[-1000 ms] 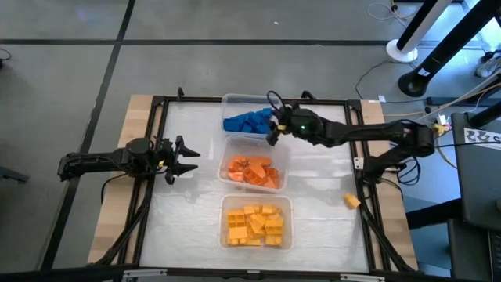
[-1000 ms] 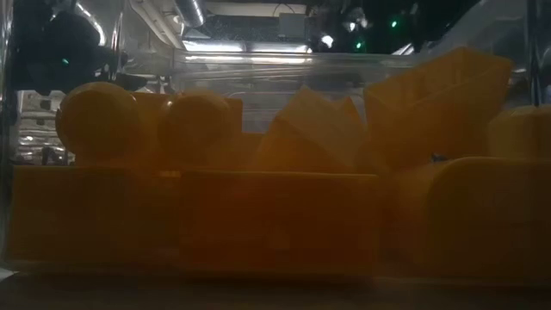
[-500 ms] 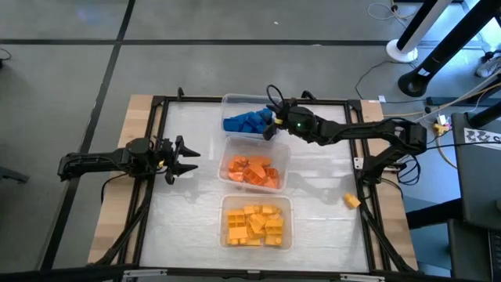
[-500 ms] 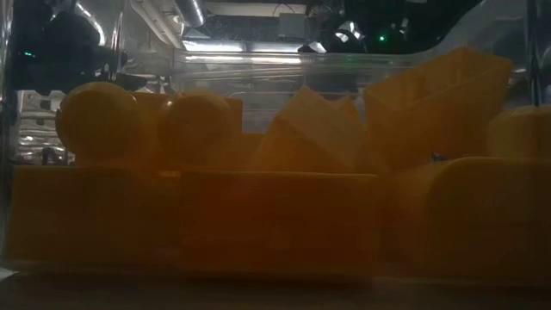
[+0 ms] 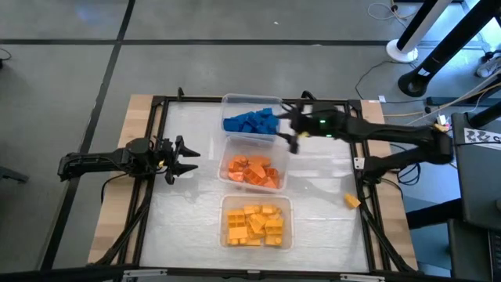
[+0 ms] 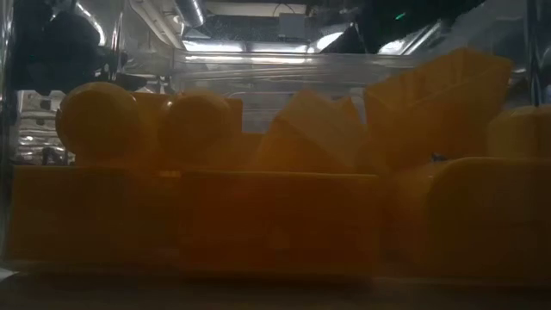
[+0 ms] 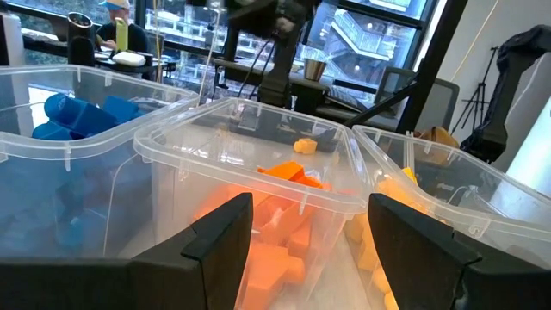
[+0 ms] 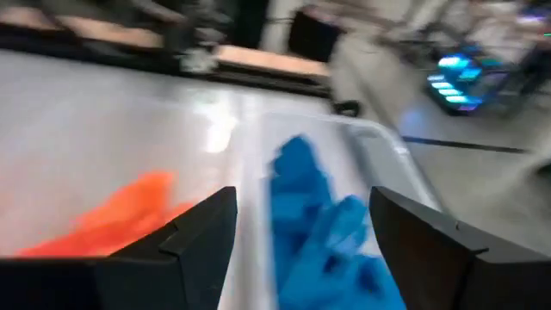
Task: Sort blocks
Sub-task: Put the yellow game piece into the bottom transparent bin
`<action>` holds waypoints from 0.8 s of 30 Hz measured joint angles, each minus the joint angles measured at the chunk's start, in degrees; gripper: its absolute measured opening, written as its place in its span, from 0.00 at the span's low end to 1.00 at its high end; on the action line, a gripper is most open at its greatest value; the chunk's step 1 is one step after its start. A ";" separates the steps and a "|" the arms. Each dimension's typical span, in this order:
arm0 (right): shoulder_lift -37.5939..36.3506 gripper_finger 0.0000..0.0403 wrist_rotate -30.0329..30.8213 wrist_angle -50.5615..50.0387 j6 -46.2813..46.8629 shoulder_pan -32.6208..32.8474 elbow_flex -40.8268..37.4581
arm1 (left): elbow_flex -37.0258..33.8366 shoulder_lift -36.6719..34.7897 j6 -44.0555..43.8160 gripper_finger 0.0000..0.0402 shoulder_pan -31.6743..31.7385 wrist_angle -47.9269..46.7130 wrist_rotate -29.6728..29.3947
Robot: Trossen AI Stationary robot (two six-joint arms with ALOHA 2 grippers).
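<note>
With the blue blocks (image 5: pixel 250 122), orange blocks (image 5: pixel 252 171) and yellow blocks (image 5: pixel 255 223) each in their tubs, the right gripper (image 5: pixel 293 133), jaws spread and empty beside the blue tub (image 5: pixel 232 100), seems between picks, and must next reach the stray yellow block (image 5: pixel 351 201) near the table's right edge, while the left gripper (image 5: pixel 182 157) waits open at the left.

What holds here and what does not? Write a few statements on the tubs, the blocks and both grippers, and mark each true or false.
1. The blue blocks lie in the tub farthest from the camera's near edge. True.
2. One yellow block lies outside the tubs. True.
3. The right gripper grips an orange block. False: its fingers are apart and empty.
4. The left gripper is inside the orange tub. False: it is beside the tubs, open.
</note>
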 joint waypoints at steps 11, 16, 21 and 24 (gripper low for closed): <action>-24.90 0.66 -13.45 -52.50 16.89 0.10 0.06 | 0.00 0.00 -0.01 0.55 0.00 0.00 0.02; -30.36 0.66 -17.07 -61.70 23.40 0.10 0.06 | 0.00 0.00 -0.01 0.55 -0.01 0.00 0.02; -33.77 0.66 -17.09 -70.36 27.91 0.10 0.04 | 0.00 0.00 0.00 0.55 0.01 0.00 0.02; -34.54 0.66 -17.87 -78.39 32.60 0.10 0.04 | 0.00 0.00 -0.01 0.55 0.00 0.00 0.00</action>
